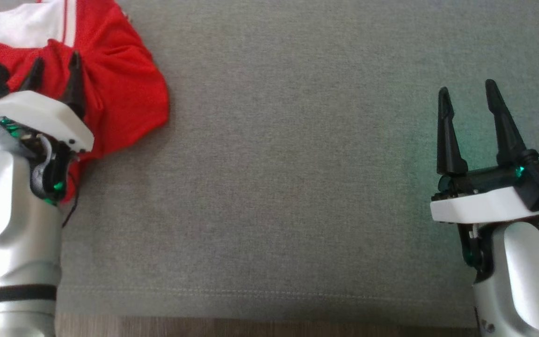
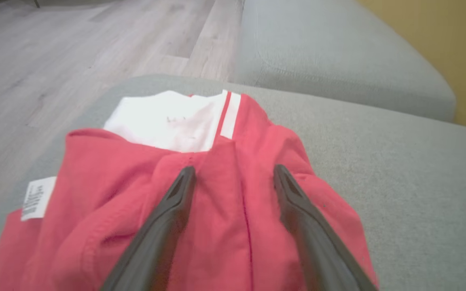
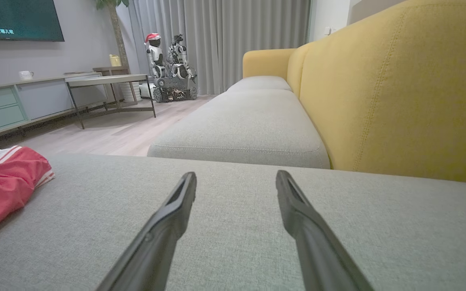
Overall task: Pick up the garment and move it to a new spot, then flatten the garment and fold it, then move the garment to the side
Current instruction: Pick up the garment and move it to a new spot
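The garment (image 1: 115, 79) is red with a white panel and red stripe, lying bunched at the far left of the grey cushion (image 1: 297, 164). My left gripper (image 1: 56, 65) hovers over its near part, fingers spread apart and open, with red cloth showing between them. In the left wrist view the garment (image 2: 225, 210) lies under the open left gripper (image 2: 233, 171), a white label at its left edge. My right gripper (image 1: 468, 89) stands open over bare cushion at the right, far from the garment. The right wrist view shows the right gripper (image 3: 236, 176) open and the garment (image 3: 2, 178) at the far left.
The cushion's front edge and a strip of wooden floor (image 1: 251, 327) run along the bottom of the head view. A yellow sofa back (image 3: 399, 89) rises on the right, with another grey seat cushion (image 3: 249, 129) beyond. A low table (image 3: 107, 81) and a parked robot (image 3: 170, 68) stand across the room.
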Robot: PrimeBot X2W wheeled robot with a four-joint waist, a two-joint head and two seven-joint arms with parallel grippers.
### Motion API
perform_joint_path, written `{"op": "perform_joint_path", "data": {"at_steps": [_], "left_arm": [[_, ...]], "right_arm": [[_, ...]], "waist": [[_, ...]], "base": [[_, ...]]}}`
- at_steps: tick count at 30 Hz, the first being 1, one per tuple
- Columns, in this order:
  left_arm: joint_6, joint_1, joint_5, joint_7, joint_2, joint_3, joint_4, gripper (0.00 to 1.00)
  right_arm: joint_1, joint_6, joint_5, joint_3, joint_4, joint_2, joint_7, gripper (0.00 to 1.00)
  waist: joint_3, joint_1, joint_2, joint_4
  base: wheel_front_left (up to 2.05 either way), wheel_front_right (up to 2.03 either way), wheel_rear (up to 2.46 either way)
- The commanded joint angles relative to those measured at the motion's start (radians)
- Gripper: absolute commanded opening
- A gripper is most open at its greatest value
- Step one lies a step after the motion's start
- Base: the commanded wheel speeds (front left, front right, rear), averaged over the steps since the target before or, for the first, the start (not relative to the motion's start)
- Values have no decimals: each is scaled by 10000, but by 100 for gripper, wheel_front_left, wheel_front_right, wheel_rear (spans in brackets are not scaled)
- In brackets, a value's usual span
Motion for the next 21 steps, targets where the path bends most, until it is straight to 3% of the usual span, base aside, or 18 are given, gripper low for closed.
{"op": "perform_joint_path", "data": {"at_steps": [1,4,5,6,7,14,21], "left_arm": [[10,-398,9,52,578,269,-135,100],[55,-641,136,82,756,191,483,100],[47,-704,144,78,780,166,693,85],[28,-766,138,42,798,145,881,25],[3,-822,114,-7,811,135,1057,0],[-129,-1180,-57,-974,828,154,1681,0],[-189,-1434,-115,-2357,789,180,1243,0]], "right_arm": [[-252,77,13,271,-373,22,7,100],[-298,77,-64,328,-352,22,3,100],[-317,77,-89,343,-345,22,-3,100],[-336,77,-94,353,-334,22,-13,100],[-352,77,-90,361,-322,22,-25,100],[-369,77,-32,332,-194,22,-95,100],[-319,77,70,396,45,22,-185,100]], "waist": [[93,-1,0,-102],[167,-1,0,-184],[186,-1,0,-201],[200,-1,0,-216],[208,-1,0,-226],[111,-1,0,-125],[-412,-1,0,100]], "base": [[0,0,0],[0,0,0],[0,0,0],[0,0,0],[0,0,0],[0,0,0],[0,0,0]]}}
